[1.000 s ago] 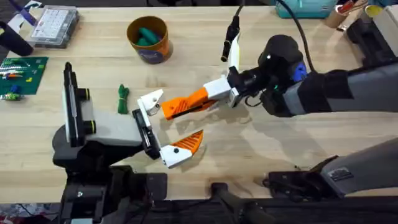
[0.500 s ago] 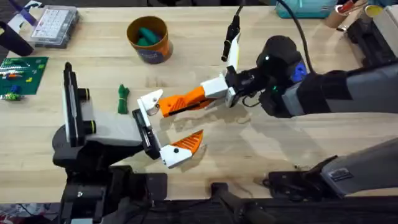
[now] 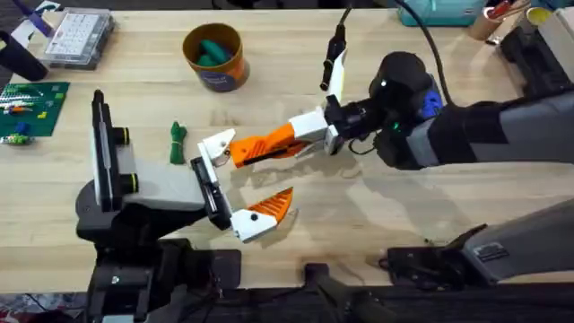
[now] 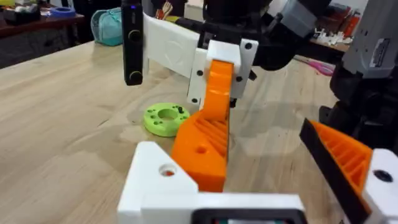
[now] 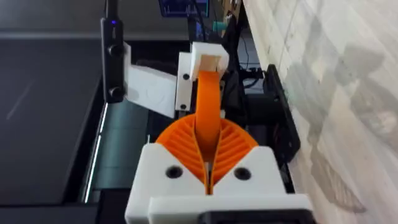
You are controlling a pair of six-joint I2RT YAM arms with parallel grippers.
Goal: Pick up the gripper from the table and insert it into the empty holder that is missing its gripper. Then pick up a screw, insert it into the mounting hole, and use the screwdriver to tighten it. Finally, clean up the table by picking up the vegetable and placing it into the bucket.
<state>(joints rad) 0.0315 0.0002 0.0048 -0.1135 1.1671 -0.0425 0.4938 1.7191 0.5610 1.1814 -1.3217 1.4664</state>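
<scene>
One gripper in right gripper, base at holder

Orange ribbed gripper lies tilted, base touching white holder.

No legible text or labels.

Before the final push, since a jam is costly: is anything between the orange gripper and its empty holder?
Nothing visible. The right gripper holds the gripper with its base at the holder, no object between them.
</scene>
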